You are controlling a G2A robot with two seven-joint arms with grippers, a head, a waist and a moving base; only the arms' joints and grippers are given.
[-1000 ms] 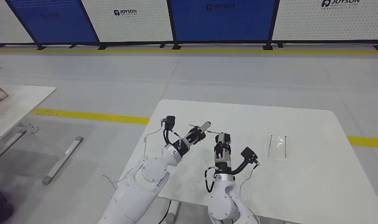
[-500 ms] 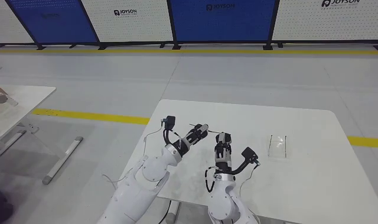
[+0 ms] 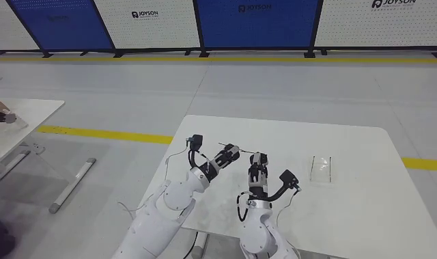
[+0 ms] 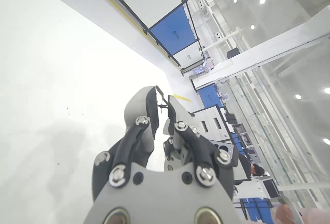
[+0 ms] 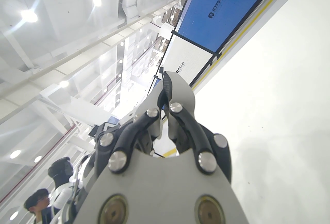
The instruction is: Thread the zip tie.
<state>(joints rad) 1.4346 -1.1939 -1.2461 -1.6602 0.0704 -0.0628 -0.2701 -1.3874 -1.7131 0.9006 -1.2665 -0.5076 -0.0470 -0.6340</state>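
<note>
Both arms hover over the white table (image 3: 341, 211), their grippers close together. My right gripper (image 3: 257, 156) (image 5: 165, 78) points up and is shut on the thin black zip tie (image 5: 162, 71), whose small head sticks out just past the fingertips. My left gripper (image 3: 233, 149) (image 4: 162, 93) sits just to its left, fingers a narrow gap apart. A thin strand of the zip tie (image 4: 161, 102) (image 3: 244, 150) runs through that gap and spans between the two grippers. I cannot tell whether the strand touches the left pads.
A small clear plastic holder (image 3: 321, 169) lies on the table to the right of the arms. The table's near-left edge (image 3: 179, 143) is close to the left arm. Another white table (image 3: 24, 119) stands far left across the floor.
My left gripper has closed to a narrow gap, staying close to the right gripper. The right arm has stayed still.
</note>
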